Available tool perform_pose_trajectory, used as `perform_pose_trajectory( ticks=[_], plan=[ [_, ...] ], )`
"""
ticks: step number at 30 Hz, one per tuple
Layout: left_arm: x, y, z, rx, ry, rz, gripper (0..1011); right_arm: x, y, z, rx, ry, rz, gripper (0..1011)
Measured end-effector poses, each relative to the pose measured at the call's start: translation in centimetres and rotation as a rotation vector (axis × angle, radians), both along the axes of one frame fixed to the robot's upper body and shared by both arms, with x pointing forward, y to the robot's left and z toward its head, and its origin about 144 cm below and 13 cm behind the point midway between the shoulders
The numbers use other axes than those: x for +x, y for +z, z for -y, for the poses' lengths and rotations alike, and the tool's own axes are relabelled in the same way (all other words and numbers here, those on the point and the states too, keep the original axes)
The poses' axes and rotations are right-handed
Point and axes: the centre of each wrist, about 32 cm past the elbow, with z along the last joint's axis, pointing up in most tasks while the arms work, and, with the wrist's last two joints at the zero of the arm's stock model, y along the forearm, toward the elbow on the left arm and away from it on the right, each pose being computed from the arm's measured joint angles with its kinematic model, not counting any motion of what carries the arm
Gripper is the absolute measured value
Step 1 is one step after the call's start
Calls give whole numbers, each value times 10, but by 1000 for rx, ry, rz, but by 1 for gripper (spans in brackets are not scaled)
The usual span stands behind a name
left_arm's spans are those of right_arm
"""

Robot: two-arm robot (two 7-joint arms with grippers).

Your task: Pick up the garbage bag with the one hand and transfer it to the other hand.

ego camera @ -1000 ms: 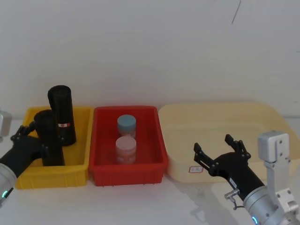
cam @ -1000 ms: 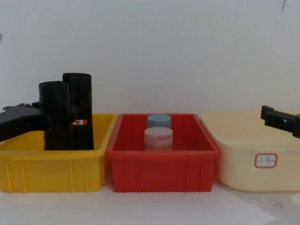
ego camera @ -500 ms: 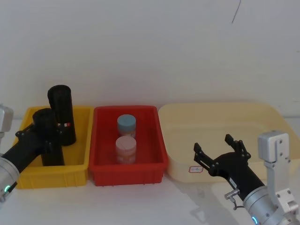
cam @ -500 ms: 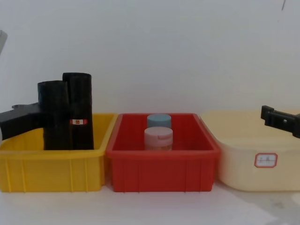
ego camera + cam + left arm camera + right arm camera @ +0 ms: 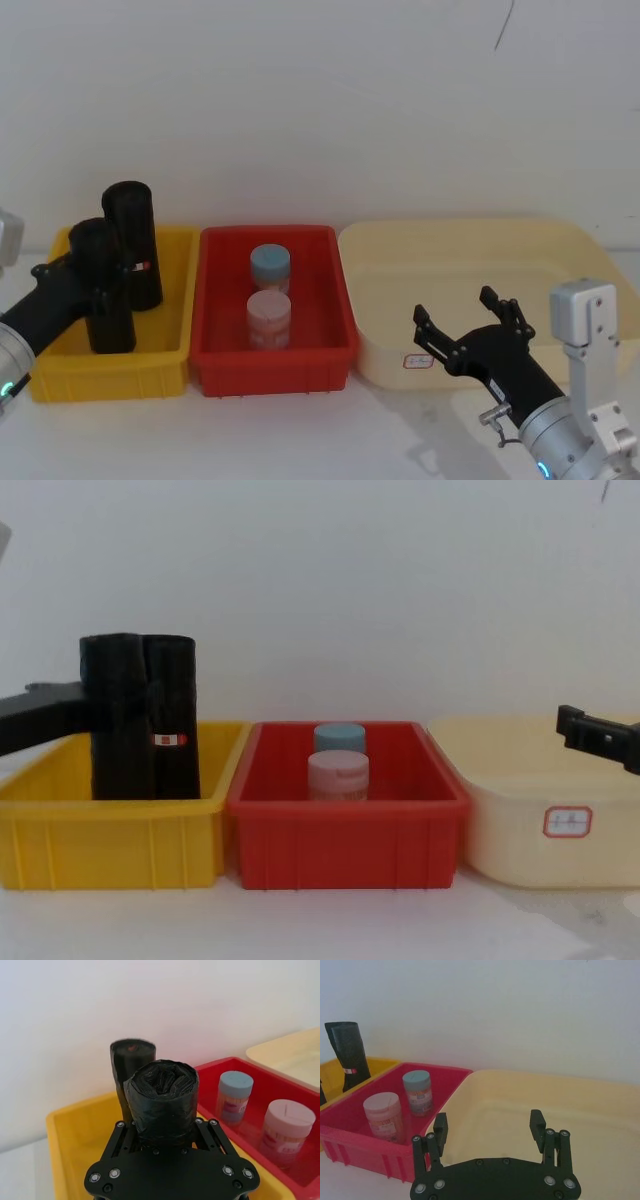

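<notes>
The garbage bag (image 5: 100, 285), a plain black roll, stands upright in the yellow bin (image 5: 110, 368). My green-ringed left gripper (image 5: 78, 275) reaches in from the left and is shut on its middle. In the left wrist view the garbage bag (image 5: 161, 1102) sits clamped between the fingers (image 5: 120, 1127). From the chest, the garbage bag (image 5: 115, 720) has its lower end hidden behind the bin's wall. My right gripper (image 5: 470, 322) hangs open over the front of the cream bin (image 5: 460, 232), with nothing between its fingers.
A second black roll with a red-and-white label (image 5: 133, 245) stands right behind the held one. The red bin (image 5: 270, 368) in the middle holds a blue-lidded jar (image 5: 270, 265) and a pink-lidded jar (image 5: 268, 312).
The left gripper has raised the plain roll a little; from the chest its top now reaches the labelled roll's top. The right arm has not moved.
</notes>
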Motion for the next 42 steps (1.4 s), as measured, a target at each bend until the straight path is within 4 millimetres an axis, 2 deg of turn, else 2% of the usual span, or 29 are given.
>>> perform_pose_trajectory(
  ticks=[9, 14, 21, 30, 42],
  plan=[
    [4, 23, 0, 26, -61, 56, 390, 0, 0, 0, 0, 0, 0, 1001],
    [10, 44, 3, 45, -128, 114, 390, 0, 0, 0, 0, 0, 0, 1001],
    [21, 64, 11, 58, -219, 168, 390, 0, 0, 0, 0, 0, 0, 1001],
    [40, 79, 27, 66, -347, 207, 390, 0, 0, 0, 0, 0, 0, 1001],
    [63, 87, 50, 64, -485, 224, 390, 0, 0, 0, 0, 0, 0, 1001]
  ],
)
